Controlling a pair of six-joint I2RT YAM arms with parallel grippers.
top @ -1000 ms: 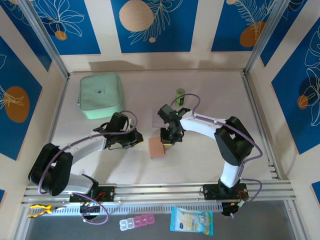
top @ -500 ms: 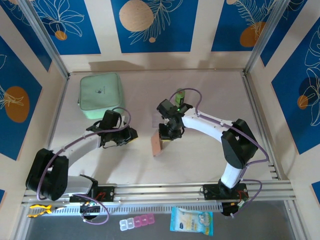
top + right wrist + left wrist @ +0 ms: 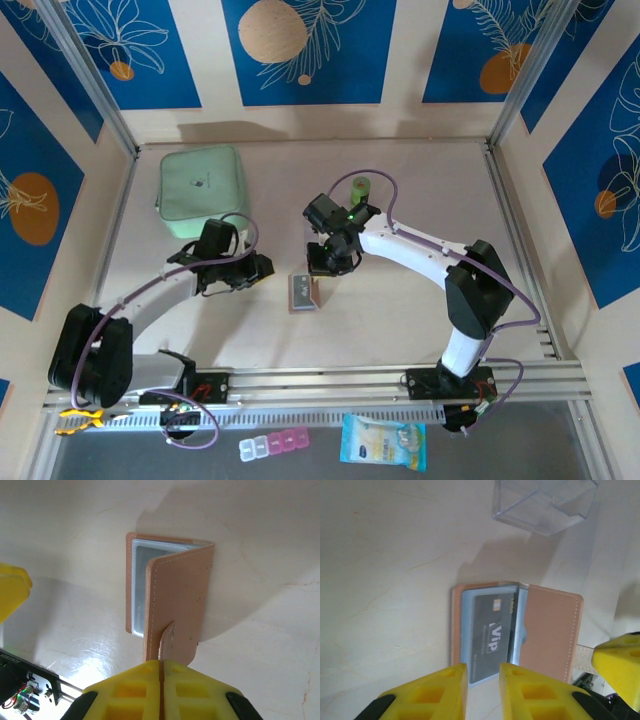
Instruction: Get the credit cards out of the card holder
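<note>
While right claw (image 3: 161,664) pinches card holder (image 3: 181,600) by its edge, left claw (image 3: 483,674) seems parted.

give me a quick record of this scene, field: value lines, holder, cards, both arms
card holder: lying half open, tan flap raised
credit card: dark, tucked in the grey-blue inner pocket, not yet out
right end effector: shut on the raised flap's edge
left end effector: slightly open, empty, facing the holder, not touching it
nearby: clear plastic box, mint-green case
</note>
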